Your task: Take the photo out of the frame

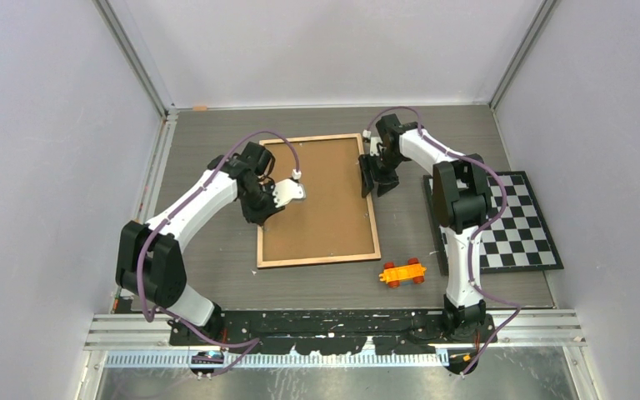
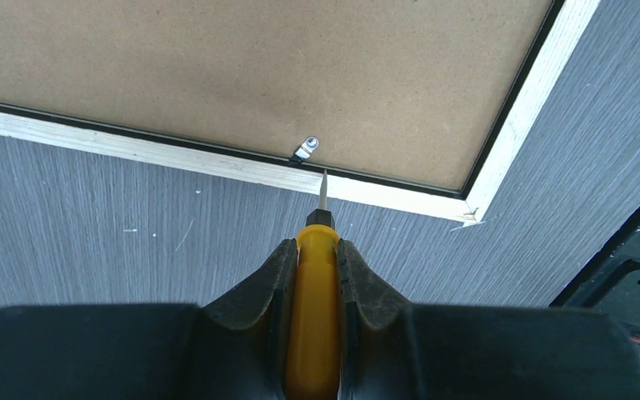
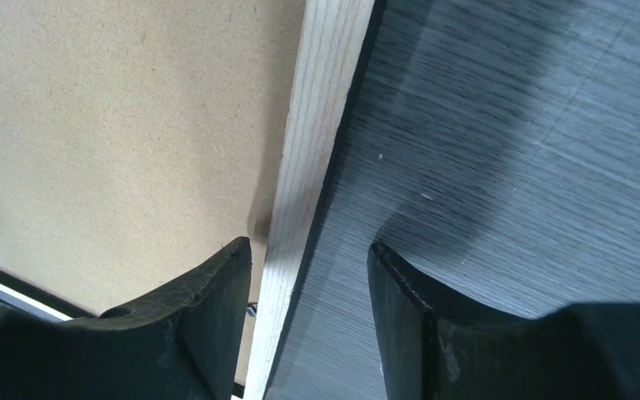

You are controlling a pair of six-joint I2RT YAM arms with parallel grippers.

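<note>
Frame [image 1: 317,200] back-up at centre of surface [image 1: 217,287]; photo hidden beneath. Left claw [image 2: 317,247] clamped on yellow screwdriver [image 2: 315,287], tip beside metal clip [image 2: 306,150]. Right claw [image 3: 310,258] apart, astride right rim.

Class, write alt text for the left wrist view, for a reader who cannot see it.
The left gripper grips a yellow-handled screwdriver, its tip pointing at a small metal clip beside the light wooden rim of the frame. The brown backing board faces up on a grey table.

No lettering, label, brand or number can be read on the frame [image 1: 317,208] or the checkerboard mat [image 1: 518,227].
</note>
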